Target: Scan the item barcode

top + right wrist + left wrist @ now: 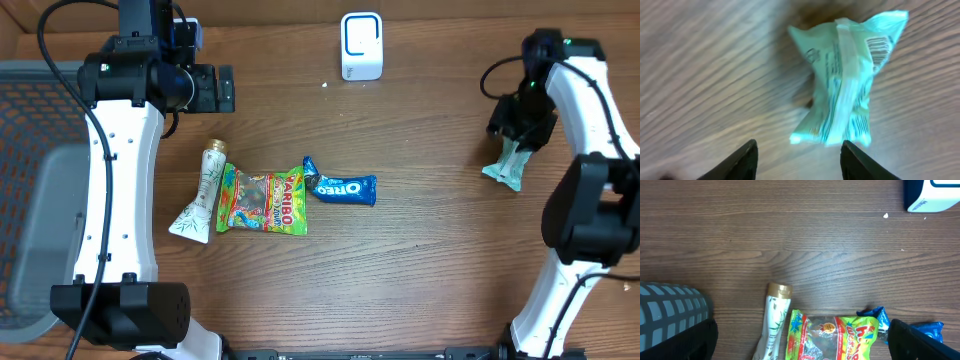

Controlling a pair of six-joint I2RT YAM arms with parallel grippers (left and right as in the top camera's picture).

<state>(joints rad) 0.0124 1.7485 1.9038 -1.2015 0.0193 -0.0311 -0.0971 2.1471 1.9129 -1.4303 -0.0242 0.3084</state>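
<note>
At the table's right side, beneath the right gripper [801, 152]: packet [840, 85], loose on the wood, crumpled and pinched at the waist. Fingers apart, nothing between them. Packet just beyond the tips, apparently touching neither. Barcode [880, 50] face up on the far corner flap.

To do the step well, probably:
- Come down over the waist and close across the narrow middle.
- Keep the pads off the barcode flap and avoid creasing the stripes.
- Lift clear, then turn the flap flat toward the scanner [361, 46], well apart at the table's far edge.

Left gripper [225, 89] wide apart, holding nothing, near the tube [205, 190] and candy bag [262, 200], well away from the packet.
</note>
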